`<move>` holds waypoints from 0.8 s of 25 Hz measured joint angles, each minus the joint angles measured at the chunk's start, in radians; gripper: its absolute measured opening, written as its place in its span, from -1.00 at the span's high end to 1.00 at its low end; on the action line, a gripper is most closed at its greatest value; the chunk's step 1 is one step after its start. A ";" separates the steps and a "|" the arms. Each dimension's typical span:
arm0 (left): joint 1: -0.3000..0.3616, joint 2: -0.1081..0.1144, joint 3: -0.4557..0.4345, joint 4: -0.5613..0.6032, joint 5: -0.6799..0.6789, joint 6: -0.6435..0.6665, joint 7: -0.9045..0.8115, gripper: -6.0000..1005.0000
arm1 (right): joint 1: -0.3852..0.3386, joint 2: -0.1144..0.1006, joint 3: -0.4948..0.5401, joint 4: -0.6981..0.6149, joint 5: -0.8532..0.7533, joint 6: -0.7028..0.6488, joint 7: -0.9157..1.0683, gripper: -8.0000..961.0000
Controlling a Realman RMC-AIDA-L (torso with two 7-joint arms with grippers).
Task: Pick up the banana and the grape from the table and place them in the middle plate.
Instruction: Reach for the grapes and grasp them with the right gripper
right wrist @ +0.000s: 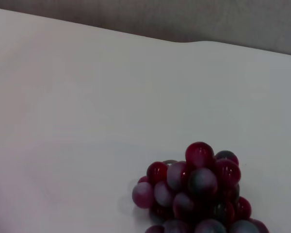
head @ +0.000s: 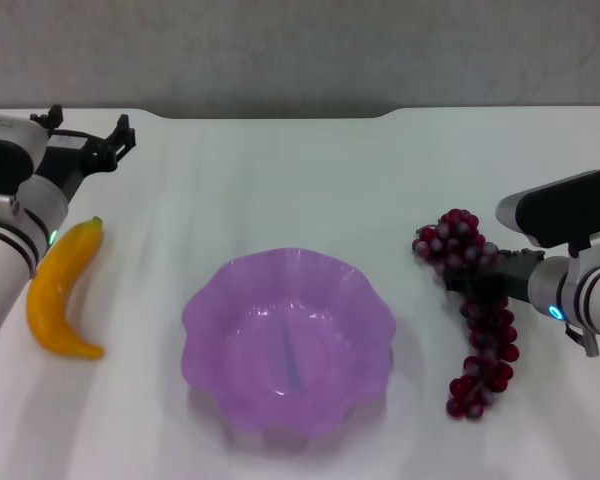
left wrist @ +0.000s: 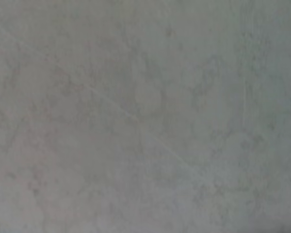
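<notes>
The banana (head: 64, 292) lies on the white table (head: 280, 180) at the left, its green tip toward the far side. My left gripper (head: 92, 126) is open just beyond that tip, holding nothing. The purple middle plate (head: 280, 256) stands empty at the centre front. The grape bunch (head: 477, 345) lies on the table to the right of the plate. My right gripper (head: 477, 282) reaches across the middle of the bunch from the right. The right wrist view shows the far end of the bunch (right wrist: 199, 194) resting on the table. The left wrist view shows only a pale blank surface.
The table's rounded far edge (head: 380, 112) runs along the back, with a grey wall (head: 300, 50) behind it. Bare tabletop (right wrist: 87, 97) lies between the plate and the far edge.
</notes>
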 joint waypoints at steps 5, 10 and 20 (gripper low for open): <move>-0.003 -0.001 0.000 -0.001 0.000 0.000 -0.001 -0.79 | 0.001 0.000 -0.001 0.009 0.000 -0.011 0.000 -0.81; -0.004 -0.001 0.000 -0.002 -0.003 0.000 -0.001 -0.79 | 0.003 0.000 -0.001 0.011 0.001 -0.012 0.004 -0.65; -0.005 -0.001 0.000 -0.010 -0.001 0.000 -0.001 -0.79 | 0.000 0.000 -0.006 0.024 0.003 -0.055 0.017 -0.38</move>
